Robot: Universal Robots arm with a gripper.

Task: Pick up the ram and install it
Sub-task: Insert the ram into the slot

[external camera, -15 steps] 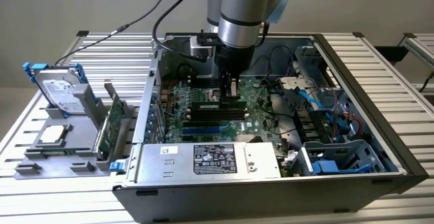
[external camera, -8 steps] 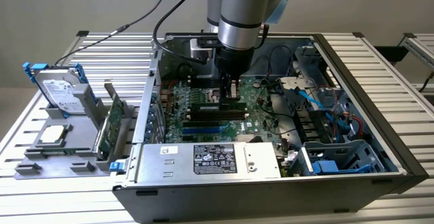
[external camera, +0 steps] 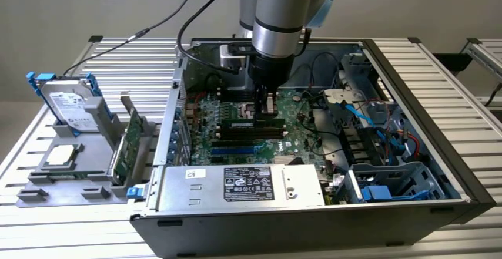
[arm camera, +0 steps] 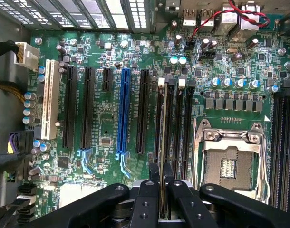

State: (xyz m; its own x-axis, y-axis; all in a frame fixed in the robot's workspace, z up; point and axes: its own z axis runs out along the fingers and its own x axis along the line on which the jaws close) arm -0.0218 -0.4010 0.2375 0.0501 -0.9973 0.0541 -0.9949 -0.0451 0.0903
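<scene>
**Step in hand: seating the ram**

From beside the table [external camera: 462, 88], the arm reaches straight down into the open computer case [external camera: 415, 56]. The gripper [external camera: 267, 113] stands over the memory slots [external camera: 251, 134] near the middle of the motherboard [external camera: 294, 109].

**Jaws.** The jaws are drawn almost together and clamp the ram [arm camera: 161, 123] by its two flat faces. In the wrist view the gripper [arm camera: 161, 175] holds the stick edge-on, off-centre along its length.

**Position of the ram.** The ram [external camera: 239, 121] stands on edge and runs parallel to the slots. It lines up with the slot nearest the black expansion connectors, one end near a white latch [arm camera: 160, 81]. The CPU socket [arm camera: 229, 166] lies just beyond the slot bank. Whether the lower edge has entered the slot cannot be told.

**Doing it well (judgement).**
- Hold the stick upright; a tilt would likely wedge one corner.
- Keep its length parallel to the slot walls.
- Because the grip is off-centre, downward force may seat one end first; press evenly.
- Latches should stand open before pressure is applied.
</scene>
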